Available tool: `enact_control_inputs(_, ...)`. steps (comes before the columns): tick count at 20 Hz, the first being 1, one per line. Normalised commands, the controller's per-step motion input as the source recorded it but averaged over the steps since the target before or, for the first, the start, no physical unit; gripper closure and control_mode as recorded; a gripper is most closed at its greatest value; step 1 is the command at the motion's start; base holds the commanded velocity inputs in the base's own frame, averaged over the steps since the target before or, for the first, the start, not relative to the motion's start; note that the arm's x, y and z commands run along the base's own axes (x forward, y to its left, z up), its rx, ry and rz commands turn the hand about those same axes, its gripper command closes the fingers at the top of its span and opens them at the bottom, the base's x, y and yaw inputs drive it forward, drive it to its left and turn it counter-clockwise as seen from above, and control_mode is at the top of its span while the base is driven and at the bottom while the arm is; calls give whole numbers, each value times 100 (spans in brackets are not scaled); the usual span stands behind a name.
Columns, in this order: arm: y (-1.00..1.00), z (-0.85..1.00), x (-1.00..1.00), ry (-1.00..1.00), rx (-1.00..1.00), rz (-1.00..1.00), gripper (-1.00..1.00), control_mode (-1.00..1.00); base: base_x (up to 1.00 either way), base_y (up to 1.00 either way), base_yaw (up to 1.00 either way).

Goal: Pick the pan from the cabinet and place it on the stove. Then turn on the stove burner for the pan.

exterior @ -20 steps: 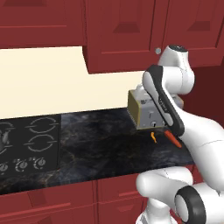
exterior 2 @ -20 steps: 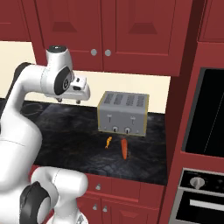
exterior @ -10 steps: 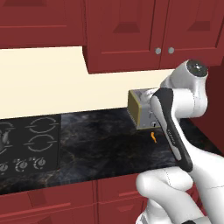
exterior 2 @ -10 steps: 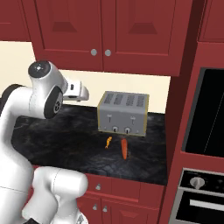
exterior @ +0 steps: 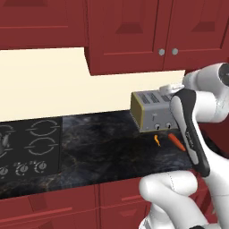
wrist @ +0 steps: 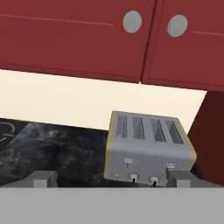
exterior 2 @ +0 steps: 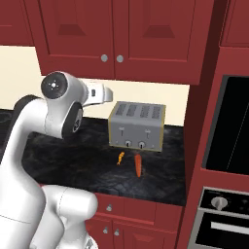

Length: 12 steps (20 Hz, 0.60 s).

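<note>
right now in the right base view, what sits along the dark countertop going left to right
White robot arm at the left, then the grey four-slot toaster, with a small orange piece and a longer orange-red carrot lying in front of it, then the red tall cabinet side and the black built-in oven window.

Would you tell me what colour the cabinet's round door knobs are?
Silver-grey knobs on the dark red cabinet; clearest in the hand view.

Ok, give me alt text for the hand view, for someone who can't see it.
A grey four-slot toaster sits on a dark marbled countertop against a cream wall, seen from the tool, whose two fingertips stand wide apart at the bottom. Above hang the closed dark red cabinet doors, each with a round silver knob.
</note>
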Motion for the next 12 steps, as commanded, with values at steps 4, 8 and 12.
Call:
enact_control_inputs(4, -41, 84, 0, -16, 0, 0, -100, -100, 0, 0, 0)
enact_control_inputs(8, -34, 47, -1, -16, 0, 0, -100, -100, 0, 0, 0)
enact_control_inputs(12, -20, 1, -7, -17, 3, 0, -100, -100, 0, 0, 0)
